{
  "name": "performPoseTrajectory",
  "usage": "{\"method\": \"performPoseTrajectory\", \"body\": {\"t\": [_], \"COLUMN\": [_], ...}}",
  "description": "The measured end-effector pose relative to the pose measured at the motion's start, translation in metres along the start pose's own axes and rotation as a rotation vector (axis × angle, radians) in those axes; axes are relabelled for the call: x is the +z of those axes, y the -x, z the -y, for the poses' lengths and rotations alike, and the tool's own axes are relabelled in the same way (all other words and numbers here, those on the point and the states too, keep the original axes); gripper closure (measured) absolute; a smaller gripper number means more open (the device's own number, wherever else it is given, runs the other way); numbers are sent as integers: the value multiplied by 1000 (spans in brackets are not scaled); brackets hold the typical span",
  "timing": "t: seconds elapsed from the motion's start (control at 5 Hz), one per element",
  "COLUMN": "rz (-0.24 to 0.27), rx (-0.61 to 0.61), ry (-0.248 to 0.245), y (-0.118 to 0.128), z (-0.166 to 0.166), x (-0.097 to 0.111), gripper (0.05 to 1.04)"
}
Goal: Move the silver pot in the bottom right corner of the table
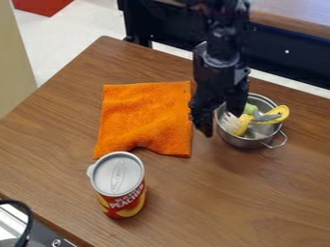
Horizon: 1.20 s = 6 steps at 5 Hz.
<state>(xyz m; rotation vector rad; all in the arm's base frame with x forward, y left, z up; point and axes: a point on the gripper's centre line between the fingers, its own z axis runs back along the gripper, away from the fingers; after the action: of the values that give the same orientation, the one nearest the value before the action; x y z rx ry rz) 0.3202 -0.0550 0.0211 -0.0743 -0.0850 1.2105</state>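
In the camera view I have my tool (222,123) at the left side of the silver pot (247,142), fingers spread, one outside the pot and the other over its mouth; whether either touches metal I cannot tell. The pot stands upright on the right part of the counter (206,207), just right of the orange cloth (145,116), a yellow and grey utensil (274,115) leaning over its rim. If I close too high, I judge, the thin wall could slip free; held at one side, the pot could tilt under its own weight and spill the utensil. My inner finger might pinch the contents instead of the wall. Carried too low, the pot could drag its wire handle (285,137) over the counter
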Motion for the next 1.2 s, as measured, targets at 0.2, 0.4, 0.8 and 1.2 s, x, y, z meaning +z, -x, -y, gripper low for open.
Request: {"method": "performPoseTrajectory", "body": {"t": [0.2, 0.4, 0.8, 1.2], "rz": [13, 22, 85, 102], "rx": [39, 79, 166, 211], "ry": [-4, -10, -19, -41], "y": [9, 14, 15, 15], "z": [1, 1, 2, -3], "x": [-3, -6, -19, -29], "gripper": [85, 85, 85, 85]}}
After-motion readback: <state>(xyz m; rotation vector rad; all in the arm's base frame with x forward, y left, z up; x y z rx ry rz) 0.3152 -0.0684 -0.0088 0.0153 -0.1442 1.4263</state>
